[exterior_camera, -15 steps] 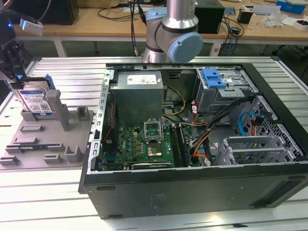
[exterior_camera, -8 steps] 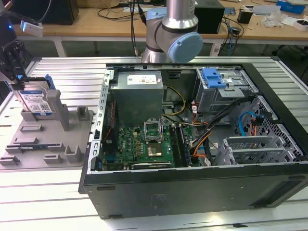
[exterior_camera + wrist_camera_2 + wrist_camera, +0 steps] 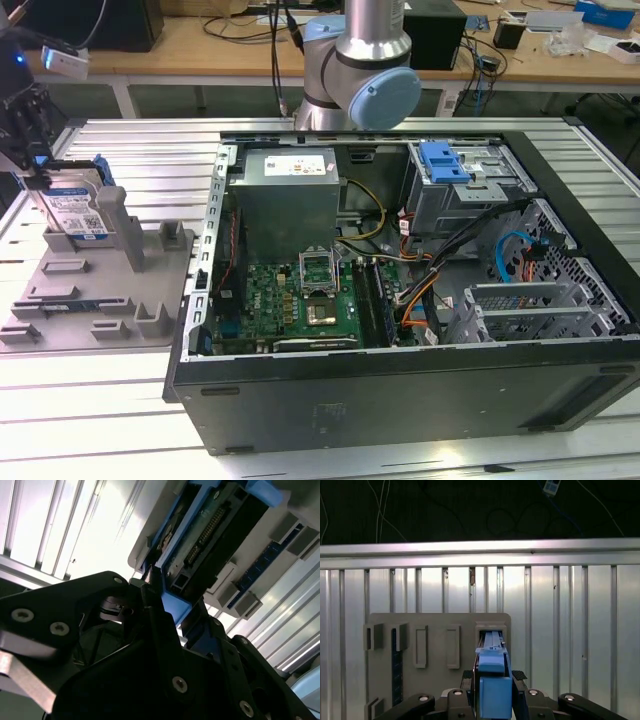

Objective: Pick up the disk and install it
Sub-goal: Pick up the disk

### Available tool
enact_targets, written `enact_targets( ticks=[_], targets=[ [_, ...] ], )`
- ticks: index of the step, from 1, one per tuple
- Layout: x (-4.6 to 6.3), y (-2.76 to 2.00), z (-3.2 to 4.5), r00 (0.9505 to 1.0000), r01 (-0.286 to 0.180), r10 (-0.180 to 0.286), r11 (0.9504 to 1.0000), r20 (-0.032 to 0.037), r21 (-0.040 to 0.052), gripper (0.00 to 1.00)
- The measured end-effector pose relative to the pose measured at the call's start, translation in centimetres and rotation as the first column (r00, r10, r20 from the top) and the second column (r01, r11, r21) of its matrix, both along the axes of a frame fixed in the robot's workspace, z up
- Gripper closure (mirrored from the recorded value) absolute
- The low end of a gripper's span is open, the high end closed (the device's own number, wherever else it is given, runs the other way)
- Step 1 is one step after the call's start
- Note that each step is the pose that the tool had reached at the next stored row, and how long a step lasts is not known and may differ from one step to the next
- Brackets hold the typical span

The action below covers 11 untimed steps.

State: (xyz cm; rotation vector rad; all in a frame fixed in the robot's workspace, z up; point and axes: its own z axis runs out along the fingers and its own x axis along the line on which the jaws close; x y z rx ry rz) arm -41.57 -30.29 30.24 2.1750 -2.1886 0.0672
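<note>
The disk (image 3: 78, 208), silver with a white-and-blue label and blue frame, stands upright over the grey holder (image 3: 110, 300). The gripper (image 3: 35, 168) clamps its top edge. The case (image 3: 400, 390) is just beside the holder, and bare table (image 3: 570, 630) lies beyond.

The disk (image 3: 72, 200) is silver with a white-and-blue label (image 3: 82, 214) and blue frame (image 3: 495, 695), the pincer (image 3: 35, 165) black.

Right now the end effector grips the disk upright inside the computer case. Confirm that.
Not quite: the place is wrong. The end effector does grip the disk upright, but at the grey holder outside the computer case, towards the exterior view's left. The exterior view shows this.
</note>
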Motion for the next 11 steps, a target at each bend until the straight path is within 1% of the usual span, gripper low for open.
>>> enact_targets(
  ticks=[11],
  targets=[
    [0.00,0.00,-0.27,1.0000,0.000,0.000,1.0000,0.0000,0.0000,0.58]
  ],
)
